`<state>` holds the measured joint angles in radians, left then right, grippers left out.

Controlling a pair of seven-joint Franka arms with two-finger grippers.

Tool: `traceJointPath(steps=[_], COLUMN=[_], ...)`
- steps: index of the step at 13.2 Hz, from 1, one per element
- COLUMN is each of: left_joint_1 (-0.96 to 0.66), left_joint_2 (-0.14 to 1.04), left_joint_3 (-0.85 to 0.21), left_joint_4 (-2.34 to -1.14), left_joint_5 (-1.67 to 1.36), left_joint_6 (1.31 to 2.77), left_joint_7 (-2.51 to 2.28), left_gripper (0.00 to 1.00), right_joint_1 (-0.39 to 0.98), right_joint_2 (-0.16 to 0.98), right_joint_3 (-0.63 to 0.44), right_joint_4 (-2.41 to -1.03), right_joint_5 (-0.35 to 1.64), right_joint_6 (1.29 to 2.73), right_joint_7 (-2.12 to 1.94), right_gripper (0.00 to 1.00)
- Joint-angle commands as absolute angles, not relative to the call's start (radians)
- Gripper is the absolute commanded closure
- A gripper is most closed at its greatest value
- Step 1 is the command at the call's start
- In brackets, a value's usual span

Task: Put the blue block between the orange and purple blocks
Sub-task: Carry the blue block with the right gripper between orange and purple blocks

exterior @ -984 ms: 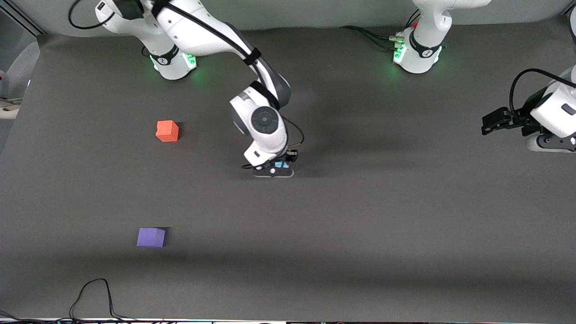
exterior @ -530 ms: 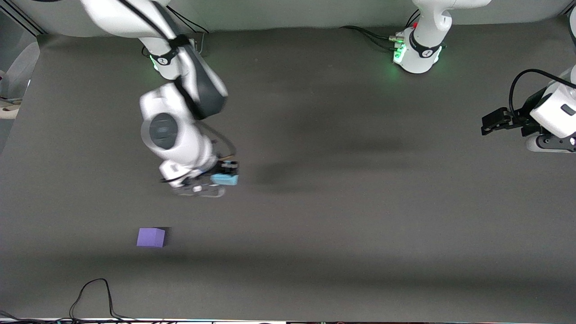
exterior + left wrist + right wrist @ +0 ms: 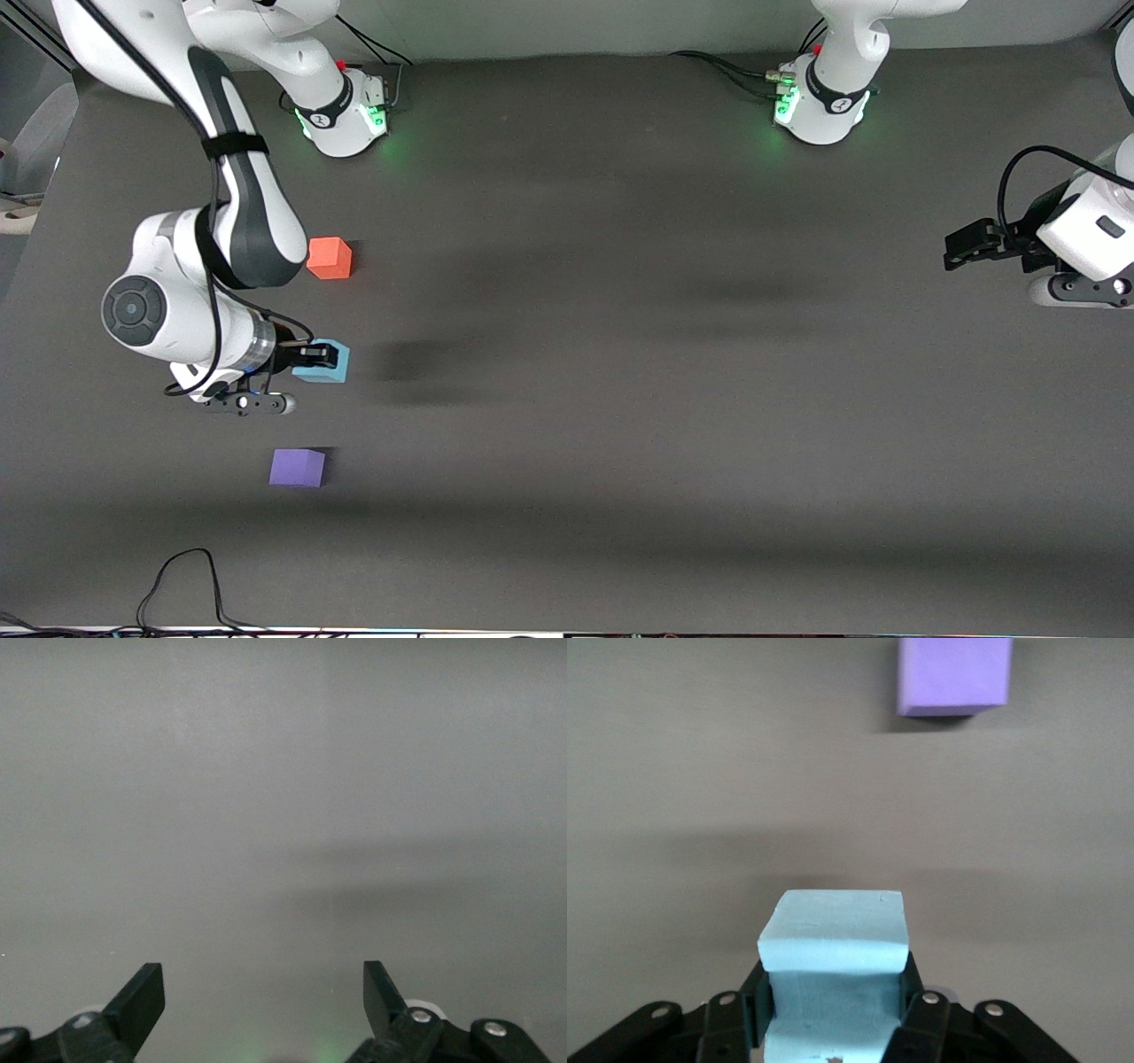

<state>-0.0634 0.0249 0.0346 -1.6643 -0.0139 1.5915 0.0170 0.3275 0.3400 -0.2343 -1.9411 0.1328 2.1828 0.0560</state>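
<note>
The right end effector [image 3: 312, 357] is clamped on the small sky-blue foam cube [image 3: 324, 364], held over the dark grey counter [image 3: 620, 399] between two other cubes. From the blue cube, the orange-red foam cube [image 3: 330, 258] sits at twelve o'clock and the violet-purple foam cube [image 3: 298, 467] at about six o'clock, both apart from it. The left end effector [image 3: 961, 245] waits at the left arm's end of the counter, fingers [image 3: 137, 1003] spread apart on nothing.
</note>
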Motion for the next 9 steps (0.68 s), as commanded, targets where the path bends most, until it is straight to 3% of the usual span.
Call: traceJointPath(steps=[1, 3, 7, 8, 9], left_joint_1=[-0.074, -0.074, -0.074, -0.074, -0.074], left_joint_2=[0.029, 0.025, 0.025, 0.025, 0.023], left_joint_3=[0.04, 0.038, 0.038, 0.038, 0.038], left_joint_4=[-1.64, -1.649, -1.649, -1.648, -1.646], left_joint_5=[0.002, 0.018, 0.018, 0.017, 0.014], left_joint_6=[1.588, 1.578, 1.578, 1.577, 1.578], left_joint_7=[0.028, 0.063, 0.072, 0.074, 0.074], left_gripper=[0.0, 0.0, 0.0, 0.0, 0.0], right_joint_1=[0.336, 0.334, 0.334, 0.334, 0.334], right_joint_2=[0.322, 0.356, 0.38, 0.383, 0.385], right_joint_3=[-0.277, -0.296, -0.298, -0.298, -0.298], right_joint_4=[-2.137, -2.183, -2.187, -2.187, -2.187], right_joint_5=[0.202, 0.28, 0.307, 0.307, 0.307], right_joint_6=[2.403, 2.476, 2.488, 2.488, 2.49], right_joint_7=[-0.096, -0.199, -0.233, -0.235, -0.236], right_gripper=[0.61, 0.61, 0.59, 0.48, 0.25])
